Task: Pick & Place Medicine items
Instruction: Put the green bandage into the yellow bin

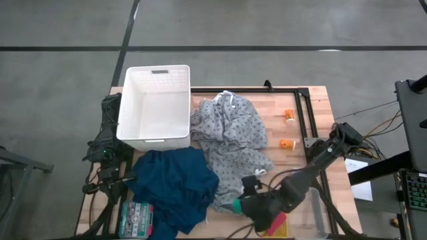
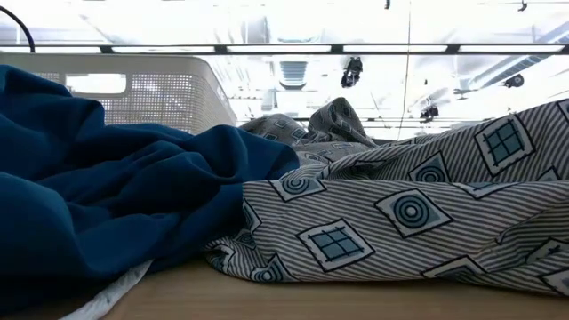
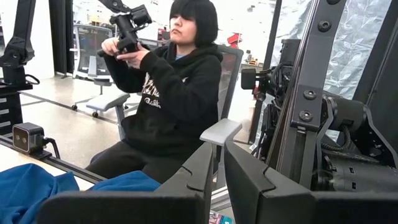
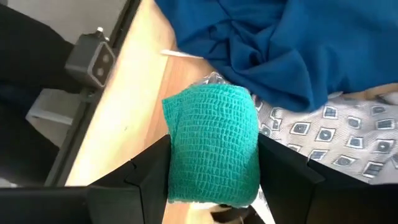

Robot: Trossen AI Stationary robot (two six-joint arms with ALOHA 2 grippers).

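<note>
Seen from above, our right gripper (image 1: pixel 270 219), at the table's five o'clock edge, clamps a green wrapped roll (image 4: pixel 214 146) between its jaws; we judge the roll soft, light and compressible, best held across its middle. Two small orange pieces (image 1: pixel 289 130) lie at three o'clock, probably light and prone to rolling. The white basket (image 1: pixel 155 105) at eleven o'clock appears empty. The left gripper (image 3: pixel 214 186) waits closed at eight o'clock.
</note>
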